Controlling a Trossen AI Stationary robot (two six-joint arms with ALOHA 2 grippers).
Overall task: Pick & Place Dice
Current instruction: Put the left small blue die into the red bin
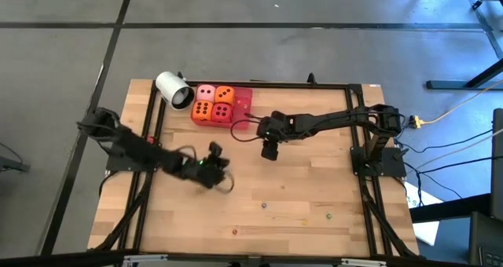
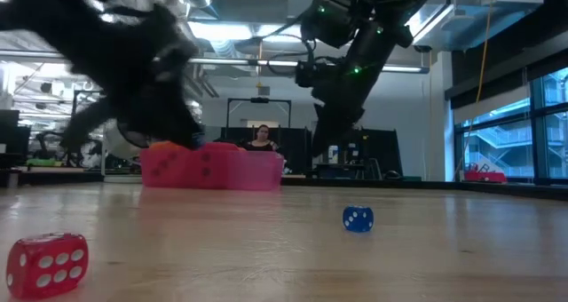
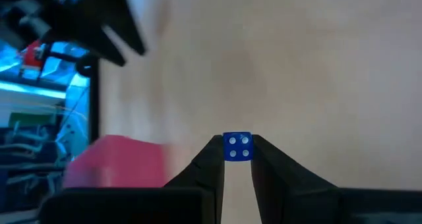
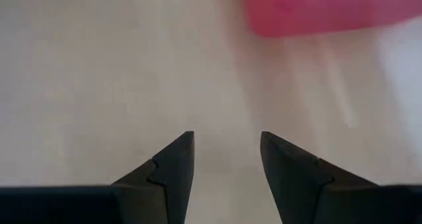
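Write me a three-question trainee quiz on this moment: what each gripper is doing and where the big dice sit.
1. True or false: the right gripper is clamped on a die.
2. What sits between the fingers of the left gripper?
A. a large orange die
B. a small blue die
C. nothing
3. How many large dice lie in the red tray, and in what colours?

Key
1. False: its fingers stand apart over bare table, with nothing between them.
2. B: the fingertips press on it from both sides.
3. Four: one pink, two orange, one red.
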